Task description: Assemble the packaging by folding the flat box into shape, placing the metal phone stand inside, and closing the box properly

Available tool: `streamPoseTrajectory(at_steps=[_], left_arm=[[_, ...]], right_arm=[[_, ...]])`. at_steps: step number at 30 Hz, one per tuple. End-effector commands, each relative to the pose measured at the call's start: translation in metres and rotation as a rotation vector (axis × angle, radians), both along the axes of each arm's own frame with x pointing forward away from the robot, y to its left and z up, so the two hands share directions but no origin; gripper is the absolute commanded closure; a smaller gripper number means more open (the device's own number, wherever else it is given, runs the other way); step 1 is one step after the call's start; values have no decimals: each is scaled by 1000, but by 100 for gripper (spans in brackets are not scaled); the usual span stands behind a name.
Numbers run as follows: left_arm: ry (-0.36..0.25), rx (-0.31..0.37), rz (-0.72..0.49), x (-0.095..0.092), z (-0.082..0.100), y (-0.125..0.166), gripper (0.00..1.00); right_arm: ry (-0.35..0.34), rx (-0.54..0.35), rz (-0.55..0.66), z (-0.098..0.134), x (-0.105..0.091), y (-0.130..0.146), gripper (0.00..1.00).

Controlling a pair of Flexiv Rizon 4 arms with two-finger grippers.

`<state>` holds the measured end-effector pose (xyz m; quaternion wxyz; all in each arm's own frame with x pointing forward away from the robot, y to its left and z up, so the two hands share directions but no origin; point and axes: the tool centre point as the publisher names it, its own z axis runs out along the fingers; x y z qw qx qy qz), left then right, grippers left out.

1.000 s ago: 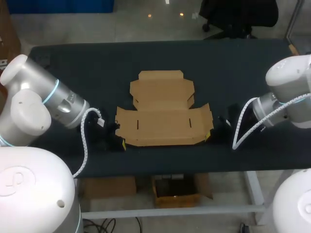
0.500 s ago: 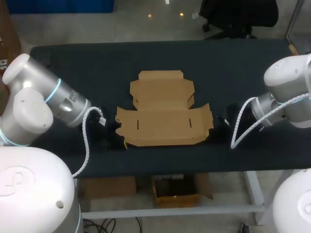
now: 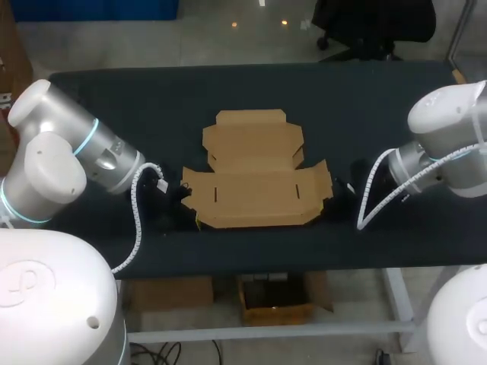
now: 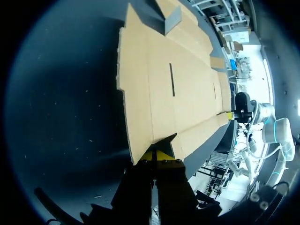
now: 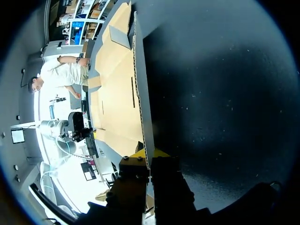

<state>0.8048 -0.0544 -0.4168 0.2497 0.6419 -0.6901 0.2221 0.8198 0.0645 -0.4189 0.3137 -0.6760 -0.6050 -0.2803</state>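
Note:
A flat, unfolded brown cardboard box [image 3: 255, 190] lies in the middle of the dark table [image 3: 380, 106], its lid panel pointing away from me. My left gripper [image 3: 192, 218] is at the box's near left corner. In the left wrist view its yellow tips [image 4: 157, 157] are shut on the corner of the cardboard [image 4: 187, 93]. My right gripper [image 3: 330, 209] is at the near right corner. In the right wrist view it [image 5: 147, 157] is shut on the thin side flap edge of the cardboard [image 5: 117, 93], which stands on edge between the fingers.
Dark tabletop surrounds the box on all sides, with wide room behind it and to both sides. The table's front edge [image 3: 251, 270] runs a short way nearer to me than both grippers. White cables [image 3: 137, 220] hang from each wrist.
Both arms have shifted slightly, their elbows swinging a little away from me. The box's near corners moved with the grippers by a small amount. Both grips are unchanged.

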Motion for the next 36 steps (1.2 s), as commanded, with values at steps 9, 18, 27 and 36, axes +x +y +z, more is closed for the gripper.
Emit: streamPoseTrajectory(at_steps=[9, 18, 27, 36], left_arm=[[-11, 28, -16, 2, 5, -3, 100], [-18, 48, -14, 1, 7, -4, 100], [-24, 66, -17, 0, 10, -5, 100], [-33, 82, -26, 4, 12, -11, 100]], right_arm=[[6, -24, -5, 3, 1, 2, 100], [1, -35, -3, 8, -4, 7, 100], [5, -53, -14, 13, -3, 10, 100], [12, -72, -11, 13, 4, 13, 100]])
